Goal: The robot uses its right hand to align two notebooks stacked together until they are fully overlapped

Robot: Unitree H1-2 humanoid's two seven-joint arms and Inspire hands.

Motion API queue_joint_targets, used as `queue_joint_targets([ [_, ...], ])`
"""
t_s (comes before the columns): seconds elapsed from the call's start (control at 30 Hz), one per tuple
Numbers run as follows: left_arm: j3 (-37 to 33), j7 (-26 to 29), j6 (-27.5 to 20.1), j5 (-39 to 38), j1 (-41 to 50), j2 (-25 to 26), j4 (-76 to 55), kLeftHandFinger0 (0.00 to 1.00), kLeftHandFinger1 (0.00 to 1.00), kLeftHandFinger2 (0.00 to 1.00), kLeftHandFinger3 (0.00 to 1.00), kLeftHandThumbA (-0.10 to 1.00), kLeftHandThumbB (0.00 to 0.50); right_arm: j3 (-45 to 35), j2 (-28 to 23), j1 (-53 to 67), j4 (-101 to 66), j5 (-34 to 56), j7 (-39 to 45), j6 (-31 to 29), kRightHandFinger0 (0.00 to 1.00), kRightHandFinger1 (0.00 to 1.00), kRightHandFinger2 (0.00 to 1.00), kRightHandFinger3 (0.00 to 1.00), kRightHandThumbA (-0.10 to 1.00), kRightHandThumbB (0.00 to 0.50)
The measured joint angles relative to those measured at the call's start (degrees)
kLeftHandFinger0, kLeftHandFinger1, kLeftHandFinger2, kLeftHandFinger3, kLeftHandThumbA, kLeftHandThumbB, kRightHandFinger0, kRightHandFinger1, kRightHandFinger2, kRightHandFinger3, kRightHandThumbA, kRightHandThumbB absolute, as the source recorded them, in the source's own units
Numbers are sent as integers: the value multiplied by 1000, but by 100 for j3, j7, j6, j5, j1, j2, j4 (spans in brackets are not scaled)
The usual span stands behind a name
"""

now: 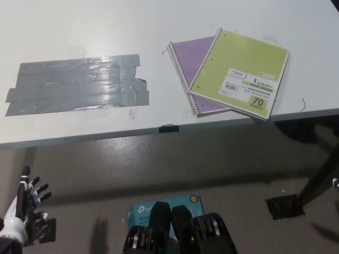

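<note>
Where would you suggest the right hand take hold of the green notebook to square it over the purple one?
Probably the green notebook's free right edge, coming from the robot's right: it lies flat and skewed atop the purple notebook, spiral side inward.

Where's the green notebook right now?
In the head view, the green notebook lies tilted at the table's right near edge, overlapping the purple notebook, well right of the grey tape patch.

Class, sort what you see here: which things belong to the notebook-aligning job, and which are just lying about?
Belong to the job:
green notebook, on top, skewed
purple notebook, underneath

Just lying about:
grey tape patch on the table
teal box on the floor
left hand, resting low, fingers apart
Right hand: only a sliver in view, at the right edge.
</note>
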Motion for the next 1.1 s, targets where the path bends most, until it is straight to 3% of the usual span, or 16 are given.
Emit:
queue_joint_targets([
  [0.07, -34, -2, 20, 0, 55, 0, -45, 763, 890, 945, 1000, 1000, 208, -74, 49, -29, -321, -105, -181, 108, 1000, 1000, 1000, 1000, 1000, 123],
  [0.1, -52, -3, 40, 0, 88, 1, -72, 764, 891, 948, 1000, 1000, 208, -77, 52, -89, -498, -214, -286, 170, 1000, 1000, 1000, 1000, 1000, 122],
  [0.13, -64, -4, 55, 1, 113, 4, -91, 764, 891, 954, 1000, 1000, 197, -75, 51, -160, -611, -293, -365, 208, 1000, 1000, 1000, 1000, 1000, 83],
  [0.17, -71, -6, 65, 1, 124, 5, -98, 747, 876, 942, 1000, 1000, 205, -76, 48, -236, -693, -339, -414, 222, 1000, 1000, 1000, 1000, 1000, 156],
  [0.23, -87, -14, 85, 2, 140, 4, -99, 725, 859, 915, 1000, 1000, 185, -15, 7, -491, -889, -567, -556, 288, 1000, 1000, 1000, 1000, 1000, 254],
  [0.3, -94, -23, 93, 3, 141, 4, -101, 716, 851, 909, 1000, 1000, 190, 107, -73, -848, -1019, -798, -610, 358, 1000, 1000, 1000, 1000, 1000, 267],
  [0.37, -109, -40, 96, 2, 141, 1, -103, 733, 852, 918, 1000, 1000, 192, 190, -147, -1266, -1114, -1038, -604, 402, 1000, 1000, 1000, 1000, 1000, 330],
  [0.5, -107, -48, 104, 2, 165, 1, -103, 753, 853, 923, 1000, 1000, 199, 380, -223, -1989, -1095, -1493, -477, 463, 1000, 1000, 1000, 1000, 1000, 343],
  [0.53, -108, -49, 107, 2, 177, 0, -103, 754, 853, 924, 1000, 1000, 210, 441, -229, -2109, -1074, -1581, -429, 468, 1000, 1000, 1000, 1000, 1000, 405],
  [0.6, -112, -49, 114, 4, 205, -4, -101, 755, 853, 926, 1000, 1000, 211, 581, -223, -2459, -934, -1839, -264, 478, 1000, 1000, 1000, 1000, 1000, 413],
  [0.63, -114, -49, 117, 4, 210, -5, -101, 756, 852, 928, 1000, 1000, 206, 610, -220, -2566, -882, -1941, -195, 481, 1000, 1000, 1000, 1000, 1000, 496],
  [0.83, -142, -52, 125, 9, 282, -4, -100, 754, 839, 915, 1000, 996, 187, 848, -154, -3273, -130, -2633, 306, 496, 1000, 1000, 1000, 1000, 1000, 500],
  [0.97, -187, -59, 125, 9, 321, -3, -101, 740, 819, 880, 1000, 1000, 194, 986, -24, -3894, 656, -3086, 619, 509, 1000, 1000, 1000, 1000, 1000, 500],
  [1.03, -228, -62, 125, 10, 341, -4, -117, 744, 814, 871, 1000, 1000, 233, 1043, 37, -4155, 946, -3277, 729, 513, 1000, 1000, 1000, 1000, 1000, 500],
  [1.1, -280, -71, 123, 13, 385, -1, -138, 742, 797, 873, 1000, 1000, 226, 1159, 103, -4409, 1261, -3463, 814, 514, 1000, 1000, 1000, 1000, 1000, 498],
])
